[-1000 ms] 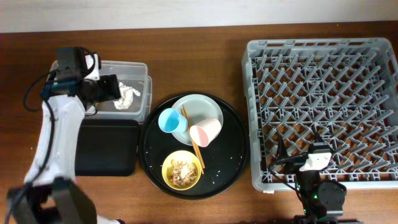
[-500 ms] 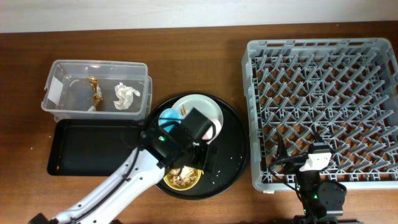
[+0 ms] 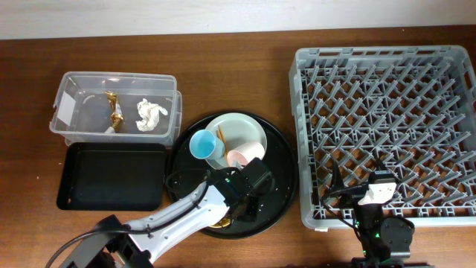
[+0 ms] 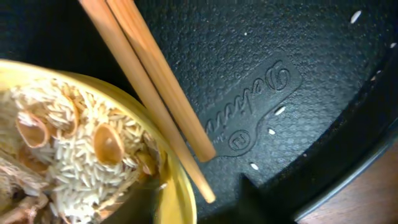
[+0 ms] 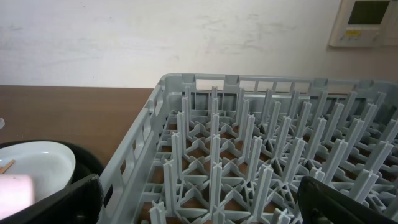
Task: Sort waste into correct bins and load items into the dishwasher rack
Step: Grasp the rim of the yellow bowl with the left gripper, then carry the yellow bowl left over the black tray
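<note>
My left gripper [image 4: 199,204] is open and straddles the rim of the yellow bowl [image 4: 176,186], one finger inside and one outside. The bowl holds rice and brown food scraps [image 4: 62,143]. Wooden chopsticks [image 4: 155,87] lie beside it on the round tray. In the overhead view the left arm [image 3: 245,190] hides most of the bowl. The blue cup [image 3: 202,145], the white cup with pink inside [image 3: 239,158] and the plate [image 3: 242,130] sit on the tray. The clear tub [image 3: 74,89] holds the tissue [image 3: 151,114] and gold wrapper [image 3: 114,106]. My right gripper [image 5: 199,199] is open and empty over the front edge of the rack [image 3: 387,134].
The large round black tray [image 3: 279,171] has loose rice grains on it. The shallow black tray [image 3: 111,175] lies in front of the tub. The rack [image 5: 249,155] with upright pegs fills the right side of the table.
My left arm swung from the clear tub across to the round tray and dropped over the yellow bowl. The gold wrapper now shows in the tub. The right arm has not moved.
</note>
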Controlling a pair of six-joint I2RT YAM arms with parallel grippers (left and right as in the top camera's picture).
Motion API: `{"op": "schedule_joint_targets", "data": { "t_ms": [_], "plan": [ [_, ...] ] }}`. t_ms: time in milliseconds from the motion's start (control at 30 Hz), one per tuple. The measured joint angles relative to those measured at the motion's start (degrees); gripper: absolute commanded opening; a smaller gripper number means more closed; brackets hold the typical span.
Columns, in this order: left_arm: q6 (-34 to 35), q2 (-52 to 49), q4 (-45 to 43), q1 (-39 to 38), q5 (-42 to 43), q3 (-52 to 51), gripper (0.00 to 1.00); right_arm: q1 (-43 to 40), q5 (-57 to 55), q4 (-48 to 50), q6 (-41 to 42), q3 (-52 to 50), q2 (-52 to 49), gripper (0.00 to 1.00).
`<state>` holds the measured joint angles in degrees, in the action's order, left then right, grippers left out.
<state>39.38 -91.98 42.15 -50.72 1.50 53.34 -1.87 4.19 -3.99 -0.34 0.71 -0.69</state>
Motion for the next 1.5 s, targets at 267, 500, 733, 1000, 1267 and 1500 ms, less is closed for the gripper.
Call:
{"op": "schedule_joint_targets", "data": {
  "t_ms": [267, 500, 733, 1000, 1267, 1500],
  "plan": [
    [0.33, 0.02, 0.42, -0.02, -2.84, 0.11, 0.01, 0.00, 0.00, 0.00, 0.00, 0.00, 0.00, 0.98],
    [0.28, 5.35, 11.45, -0.17, -17.05, 6.99, 0.01, 0.00, 0.00, 0.00, 0.02, 0.00, 0.00, 0.98],
    [0.31, 6.19, 11.85, -0.17, -19.12, 6.99, 0.01, 0.00, 0.00, 0.00, 0.02, 0.02, 0.00, 0.98],
    [0.31, 6.19, 13.38, -0.15, -18.97, 6.99, 0.00, 0.00, 0.00, 0.00, 0.00, 0.00, 0.00, 0.98],
    [-13.55, 7.69, 15.52, 25.88, -6.23, 7.21, 0.00, 0.00, 0.00, 0.00, 0.02, 0.00, 0.00, 0.98],
    [-25.09, 18.23, 14.21, 55.65, 4.85, 7.30, 0.00, 0.00, -0.02, 0.00, 0.04, 0.00, 0.00, 0.98]
  ]
}}
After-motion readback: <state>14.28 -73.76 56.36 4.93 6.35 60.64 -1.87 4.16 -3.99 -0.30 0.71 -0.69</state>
